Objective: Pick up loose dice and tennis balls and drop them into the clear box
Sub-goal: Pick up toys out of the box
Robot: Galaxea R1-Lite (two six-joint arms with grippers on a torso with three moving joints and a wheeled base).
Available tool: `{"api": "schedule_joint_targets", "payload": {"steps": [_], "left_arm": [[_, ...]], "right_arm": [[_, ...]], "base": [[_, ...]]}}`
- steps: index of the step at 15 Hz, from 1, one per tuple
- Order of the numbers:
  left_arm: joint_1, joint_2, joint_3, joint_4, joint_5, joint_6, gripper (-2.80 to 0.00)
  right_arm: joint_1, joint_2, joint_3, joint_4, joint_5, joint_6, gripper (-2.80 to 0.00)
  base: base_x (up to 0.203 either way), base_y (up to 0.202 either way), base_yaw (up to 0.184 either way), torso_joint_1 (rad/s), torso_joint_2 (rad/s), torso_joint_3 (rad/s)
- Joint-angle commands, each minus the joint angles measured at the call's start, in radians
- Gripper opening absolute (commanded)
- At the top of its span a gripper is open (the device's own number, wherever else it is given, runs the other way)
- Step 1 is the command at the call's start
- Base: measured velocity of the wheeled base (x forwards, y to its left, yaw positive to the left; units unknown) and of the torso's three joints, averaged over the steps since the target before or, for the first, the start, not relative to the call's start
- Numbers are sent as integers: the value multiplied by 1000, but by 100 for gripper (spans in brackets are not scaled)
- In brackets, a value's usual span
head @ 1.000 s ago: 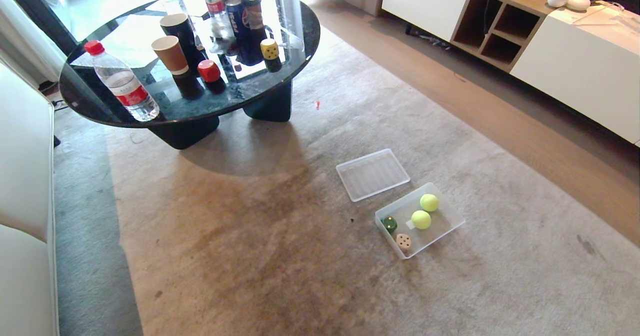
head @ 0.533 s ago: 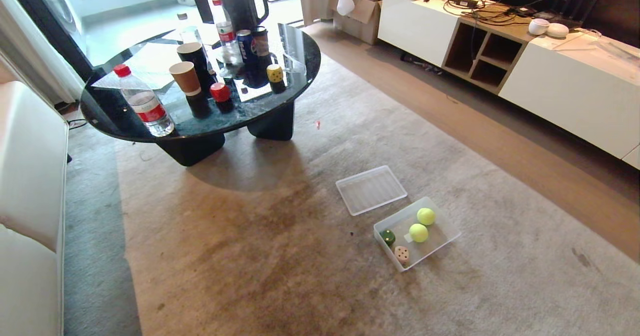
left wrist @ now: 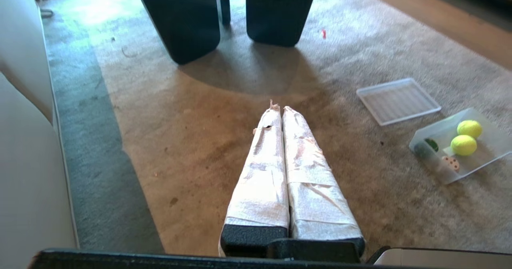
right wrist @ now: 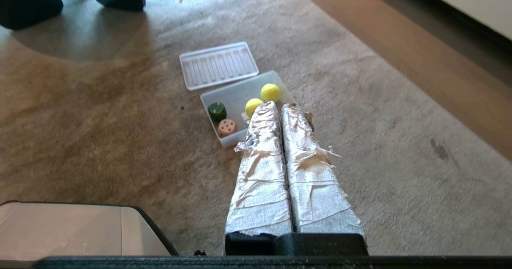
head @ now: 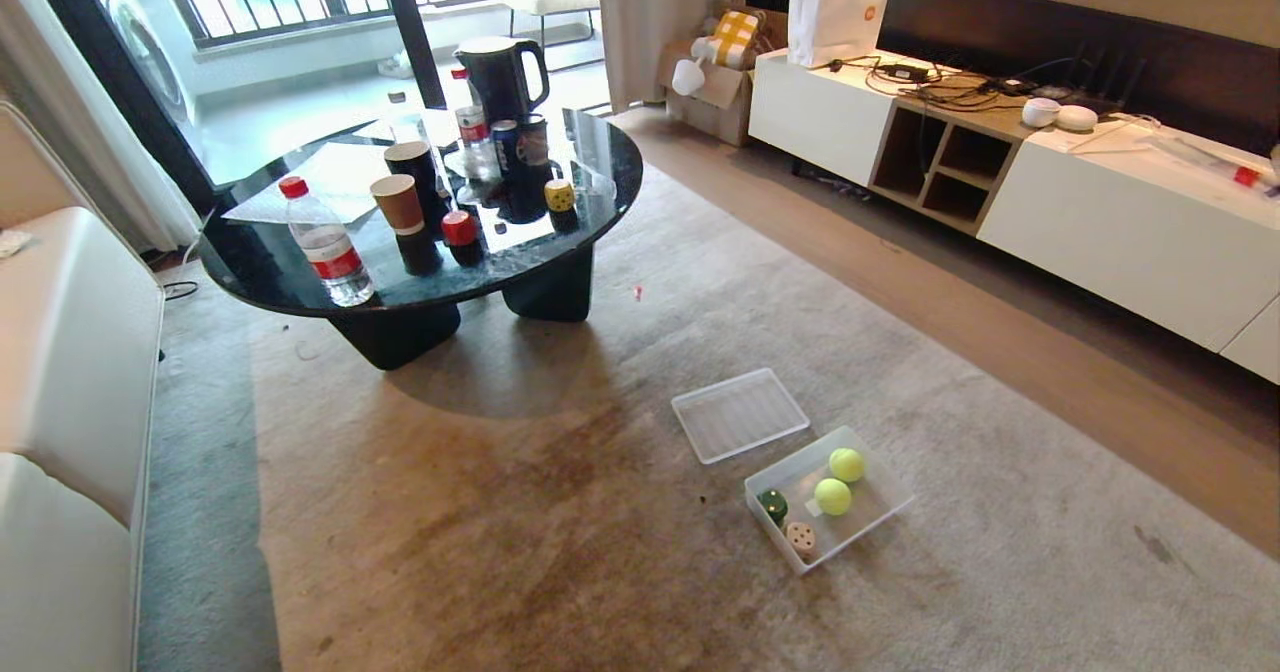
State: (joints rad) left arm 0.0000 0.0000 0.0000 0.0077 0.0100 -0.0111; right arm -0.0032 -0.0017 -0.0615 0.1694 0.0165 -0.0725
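Note:
The clear box (head: 880,512) sits on the carpet and holds two tennis balls (head: 847,465) (head: 832,496), a dark green die (head: 772,505) and a tan die (head: 800,538). A yellow die (head: 559,195) and a red die (head: 460,228) stand on the round black table (head: 260,277). Neither arm shows in the head view. My left gripper (left wrist: 279,109) is shut and empty, hanging over bare carpet left of the box (left wrist: 492,157). My right gripper (right wrist: 279,105) is shut and empty, high above the box (right wrist: 232,95), hiding part of it.
The ribbed lid (head: 739,414) lies on the carpet beside the box. On the table stand a water bottle (head: 325,247), paper cups (head: 398,202), cans and a kettle (head: 497,72). A sofa (head: 60,402) runs along the left, a white cabinet (head: 1100,212) along the right.
The head camera has tilted up and back: the whole scene has shifted down and shrunk, showing more of the room's far side. Nothing on the floor or the table has moved.

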Motion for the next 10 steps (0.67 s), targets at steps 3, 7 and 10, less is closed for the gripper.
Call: {"api": "schedule_joint_targets", "payload": {"steps": [3, 7, 10], "left_arm": [[0, 1, 0, 0, 1, -1, -280], [0, 0, 0, 1, 1, -1, -280], [0, 0, 0, 0, 1, -1, -280]], "right_arm": [[-1, 0, 0, 1, 0, -1, -280], [0, 0, 0, 1, 0, -1, -280], [0, 0, 0, 1, 0, -1, -280]], "base": [[0, 0, 0, -1, 1, 205], [0, 0, 0, -1, 2, 199], [0, 0, 0, -1, 5, 204]]}}
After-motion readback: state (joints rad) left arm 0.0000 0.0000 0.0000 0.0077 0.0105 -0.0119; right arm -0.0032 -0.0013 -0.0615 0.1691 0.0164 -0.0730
